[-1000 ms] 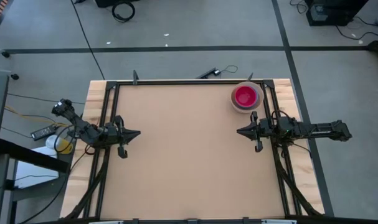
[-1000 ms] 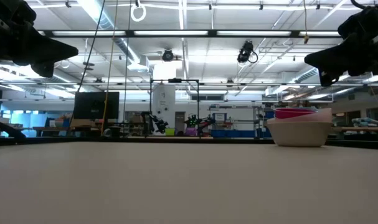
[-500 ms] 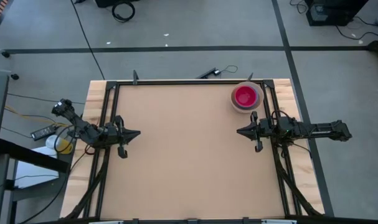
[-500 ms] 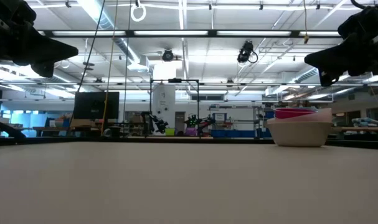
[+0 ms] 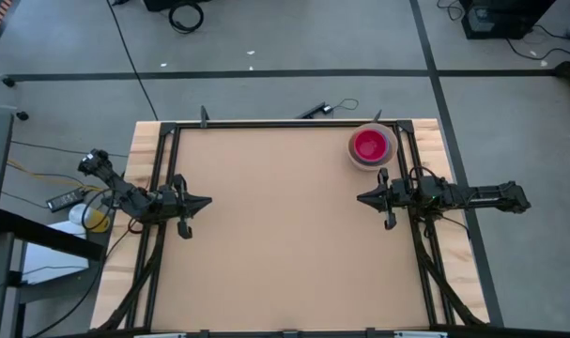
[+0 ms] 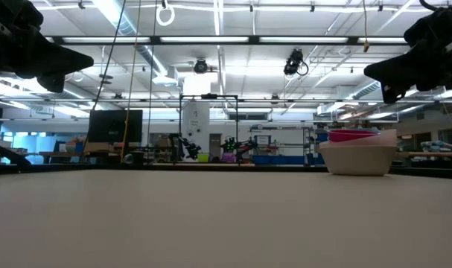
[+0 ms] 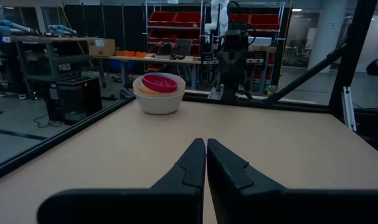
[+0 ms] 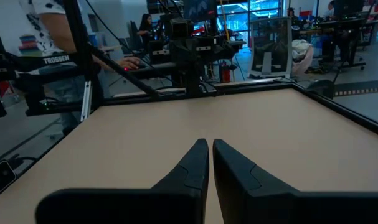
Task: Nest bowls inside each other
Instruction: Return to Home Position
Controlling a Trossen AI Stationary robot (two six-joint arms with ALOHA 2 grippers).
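The bowls [image 5: 371, 147] stand as one nested stack near the table's far right corner: a magenta-red bowl [image 7: 159, 82] sits innermost, a peach rim shows around it, and a grey-white bowl [image 6: 357, 158] is outermost, its base on the table. My left gripper [image 5: 207, 200] hovers shut at the table's left edge, pointing level toward the right arm. My right gripper [image 5: 360, 198] hovers shut at the right edge, just nearer than the stack, pointing level toward the left arm. Neither holds anything.
A black metal frame [image 5: 285, 123] runs around the brown tabletop [image 5: 280, 235]. The stack stands close to the frame's far right corner. The wide middle of the table lies bare between the two grippers. A person [image 8: 58, 50] stands beyond the table's left side.
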